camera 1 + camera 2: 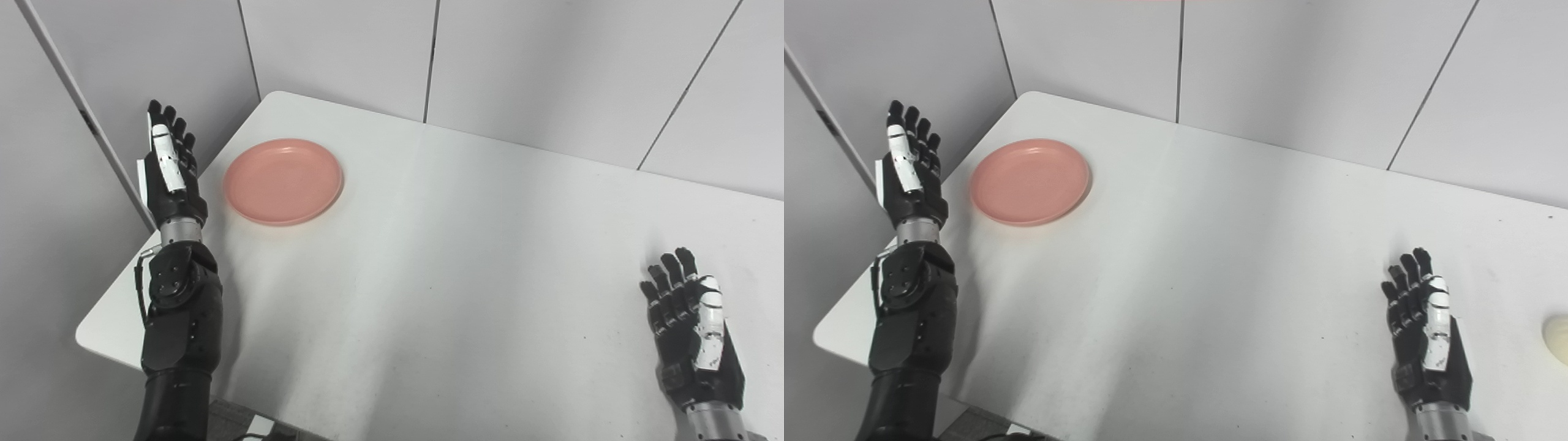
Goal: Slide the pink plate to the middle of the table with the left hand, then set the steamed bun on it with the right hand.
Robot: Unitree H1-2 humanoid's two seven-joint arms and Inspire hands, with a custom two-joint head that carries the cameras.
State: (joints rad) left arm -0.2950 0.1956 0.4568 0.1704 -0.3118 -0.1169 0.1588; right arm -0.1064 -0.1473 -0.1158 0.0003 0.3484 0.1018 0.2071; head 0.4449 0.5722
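The pink plate (283, 181), round, smooth and shallow-rimmed, is lying just right of the released left hand (171, 174), the empty, spread-fingered right hand (692, 331) resting well apart.

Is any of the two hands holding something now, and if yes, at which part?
Nothing is held. The left hand is open beside the pink plate, not touching it. The right hand is open too, apart from the steamed bun.
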